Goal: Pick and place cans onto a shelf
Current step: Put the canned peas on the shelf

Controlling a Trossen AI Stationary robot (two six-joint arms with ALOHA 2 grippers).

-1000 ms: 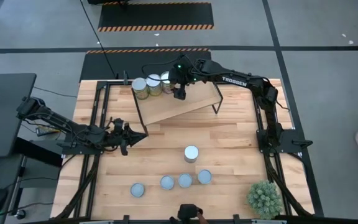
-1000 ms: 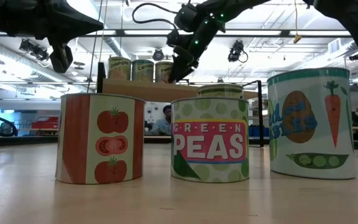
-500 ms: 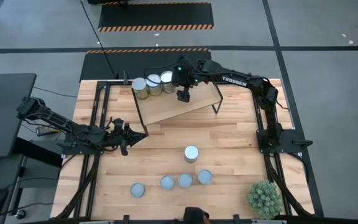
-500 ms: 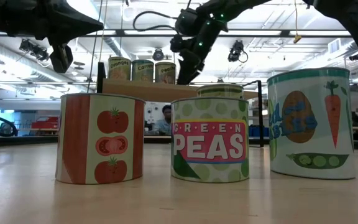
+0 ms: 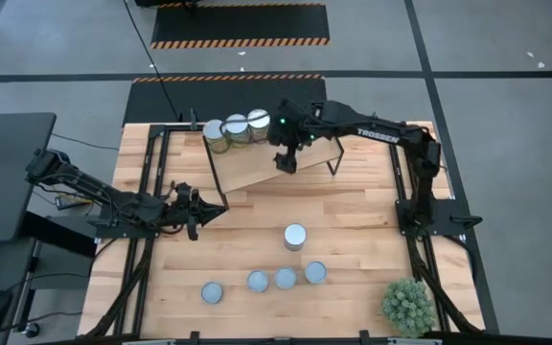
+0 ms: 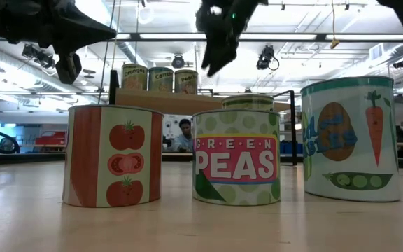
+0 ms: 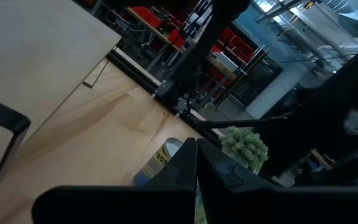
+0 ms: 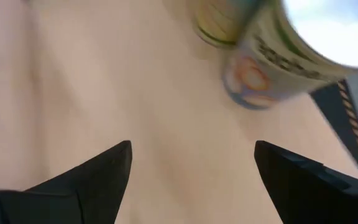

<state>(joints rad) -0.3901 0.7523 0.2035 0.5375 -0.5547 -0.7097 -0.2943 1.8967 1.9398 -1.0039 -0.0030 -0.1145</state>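
From the overhead camera I see three cans point(image 5: 236, 130) standing in a row at the far left end of the shelf point(image 5: 257, 165), touching or nearly touching one another. My right pincer point(image 5: 286, 159) hangs over the middle of the shelf plank, just beside the nearest of those three, with nothing in it. My left pincer point(image 5: 193, 222) waits high over the surface point(image 5: 353, 230) near the shelf's left leg. Five more cans sit on the surface: one alone point(image 5: 295, 237) near the centre, and four in a loose line point(image 5: 263, 280) closer to the near edge. A spiky green plant ball point(image 5: 407, 305) sits at the near right corner.

From the surface-level camera, three big labelled cans fill the foreground: a tomato one point(image 6: 112, 165), a green peas one point(image 6: 237, 157) and a carrot one point(image 6: 351, 138). Behind them the three shelved cans point(image 6: 160, 78) stand on the plank, and the right pincer point(image 6: 216, 54) hangs above it, apart from them. A person point(image 6: 183, 135) shows far back in the room.

On the left wrist camera, the fingers point(image 7: 188, 174) are pressed together, closed on nothing, with one can point(image 7: 157, 163) and the plant ball point(image 7: 245, 144) beyond.

On the right wrist camera, the fingers point(image 8: 101, 171) stand wide apart over bare shelf wood, empty, with a shelved can point(image 8: 284, 56) ahead.
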